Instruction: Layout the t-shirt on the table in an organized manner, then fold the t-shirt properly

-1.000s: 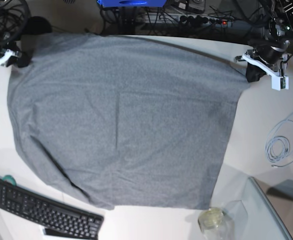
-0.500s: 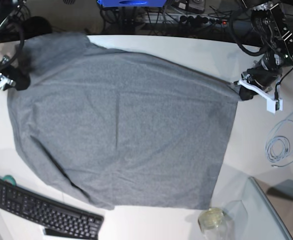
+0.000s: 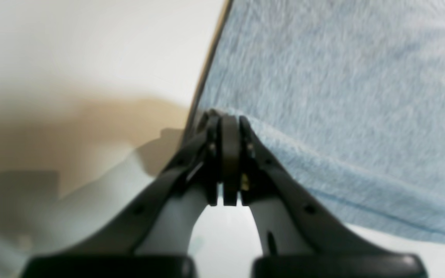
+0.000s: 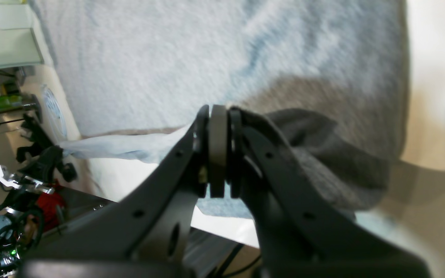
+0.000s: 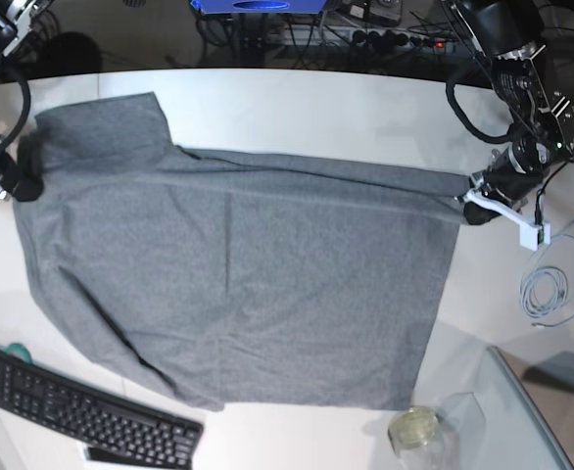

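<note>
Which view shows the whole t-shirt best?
The base view: the t-shirt lies spread across the table, outline complete. Each wrist view shows only part of the t-shirt, pinched at its own pincer.

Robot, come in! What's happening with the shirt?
Left gripper and right gripper shut on heather-grey cotton t-shirt. Black keyboard near sleeve.

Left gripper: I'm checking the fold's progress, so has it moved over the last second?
Yes. In the base view the left gripper, shut on the t-shirt, has come down-frame toward the coiled cable.
</note>
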Action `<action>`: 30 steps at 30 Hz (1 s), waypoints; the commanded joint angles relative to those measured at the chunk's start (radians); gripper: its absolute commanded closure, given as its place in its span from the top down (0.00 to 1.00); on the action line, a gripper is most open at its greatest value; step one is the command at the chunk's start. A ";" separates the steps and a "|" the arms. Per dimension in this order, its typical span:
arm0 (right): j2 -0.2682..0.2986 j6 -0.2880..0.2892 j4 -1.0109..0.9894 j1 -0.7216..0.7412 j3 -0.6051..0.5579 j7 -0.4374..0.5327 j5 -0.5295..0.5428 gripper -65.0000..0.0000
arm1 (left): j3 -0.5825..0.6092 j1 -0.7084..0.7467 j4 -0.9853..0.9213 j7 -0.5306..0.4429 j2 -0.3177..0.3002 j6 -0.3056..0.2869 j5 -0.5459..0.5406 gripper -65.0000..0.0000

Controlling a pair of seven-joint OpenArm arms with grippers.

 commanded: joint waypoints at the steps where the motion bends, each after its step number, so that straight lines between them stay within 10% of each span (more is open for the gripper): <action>1: 0.028 -0.001 0.005 0.023 -0.013 0.030 0.024 0.00 | -0.002 -0.017 0.012 -0.017 -0.011 0.008 -0.014 0.00; 6: 0.046 -0.007 -0.031 0.054 -0.114 0.091 0.024 0.00 | 0.078 -0.034 0.020 -0.022 -0.017 0.088 -0.014 0.00; 30: 0.082 -0.036 -0.231 0.166 -0.214 0.291 -0.099 0.00 | 0.149 -0.145 -0.170 -0.121 -0.029 0.120 0.064 0.00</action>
